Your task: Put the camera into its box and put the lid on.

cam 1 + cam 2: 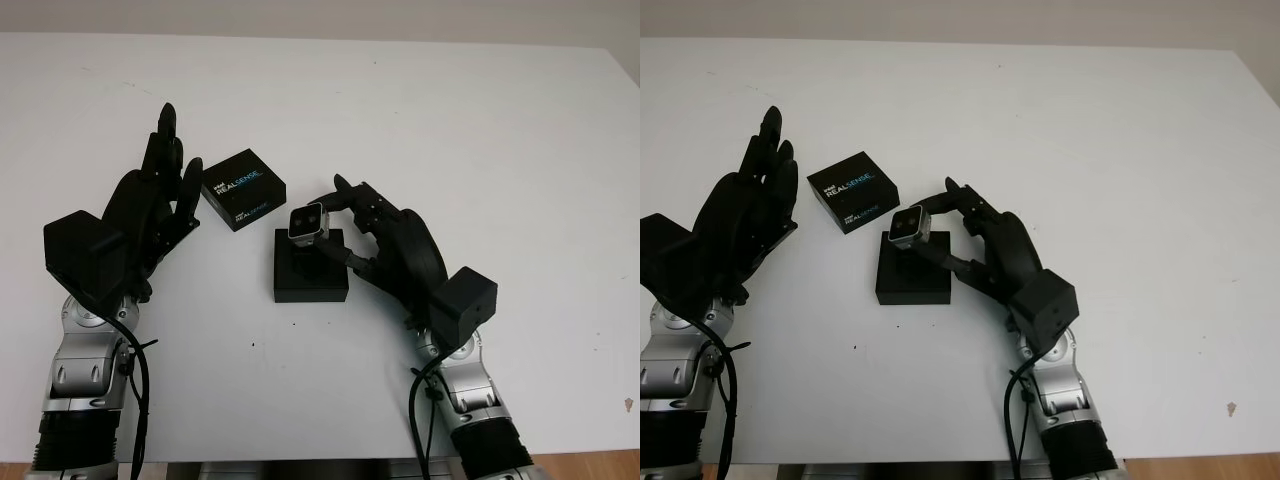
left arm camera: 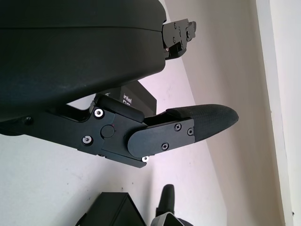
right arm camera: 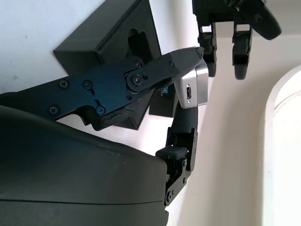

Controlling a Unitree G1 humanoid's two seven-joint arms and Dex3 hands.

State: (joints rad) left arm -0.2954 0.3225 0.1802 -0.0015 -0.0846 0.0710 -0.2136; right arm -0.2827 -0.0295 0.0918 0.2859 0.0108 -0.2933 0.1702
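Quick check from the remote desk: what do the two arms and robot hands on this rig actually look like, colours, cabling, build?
Both match: the left robot hand and right robot hand are matte black, with jointed, screw-fastened fingers and a boxy black wrist block. Below that, each forearm is silver-grey metal with rounded joint housings, ending in a black ribbed section. A thin black cable loops beside each forearm. No markings visible.

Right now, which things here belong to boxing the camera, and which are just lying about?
Job: camera, held by the right hand over the box; lid; left hand, open beside the lid.
Lying about: nothing but the table.
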